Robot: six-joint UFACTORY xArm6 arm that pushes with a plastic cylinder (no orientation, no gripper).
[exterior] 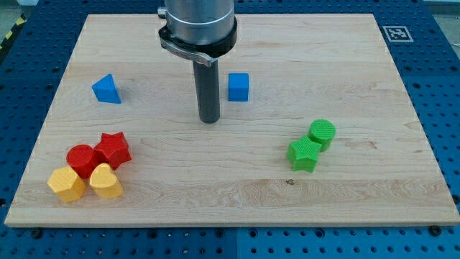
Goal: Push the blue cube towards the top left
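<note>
The blue cube (238,87) sits on the wooden board (230,201) a little above the middle. My tip (209,119) rests on the board just left of and below the cube, with a small gap between them. A blue triangular block (107,89) lies at the view's left, level with the cube.
A red star (113,150), a red cylinder (82,159), a yellow hexagon (66,184) and a yellow heart (106,180) cluster at the lower left. A green cylinder (322,133) and a green star (304,154) touch at the right. A marker tag (394,33) sits at the top right corner.
</note>
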